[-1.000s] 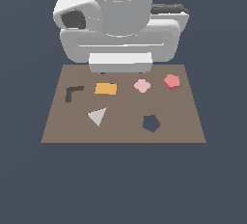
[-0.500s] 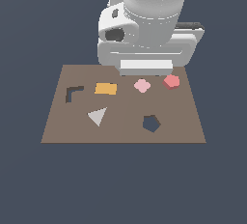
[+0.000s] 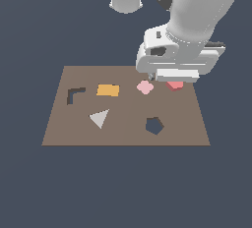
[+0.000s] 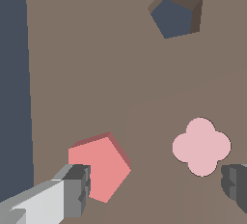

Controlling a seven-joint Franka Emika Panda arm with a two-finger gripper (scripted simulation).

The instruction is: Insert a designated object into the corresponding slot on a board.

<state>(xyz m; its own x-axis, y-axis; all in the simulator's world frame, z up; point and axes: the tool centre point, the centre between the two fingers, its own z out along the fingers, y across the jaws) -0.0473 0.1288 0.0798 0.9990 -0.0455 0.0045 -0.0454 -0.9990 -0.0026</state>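
We hover our gripper (image 4: pixel 157 187), fingers spread wide and holding nothing, over the far corner of the board (image 3: pixel 123 133), where the red block (image 4: pixel 101 166) lies. One finger (image 4: pixel 77 189) is already above it; we should center both around it before closing. We count one block, one pentagon slot (image 4: pixel 174 16) and one pink flower (image 4: pixel 201 147).

Clearance around the red pentagonal block (image 4: pixel 102 166)

Bare board (image 4: pixel 96 73) lies between block and pentagon slot (image 4: pixel 174 13). Pink flower piece (image 4: pixel 201 146) lies flush just beside, between the spread fingers (image 4: pixel 77 189); no raised obstacle.
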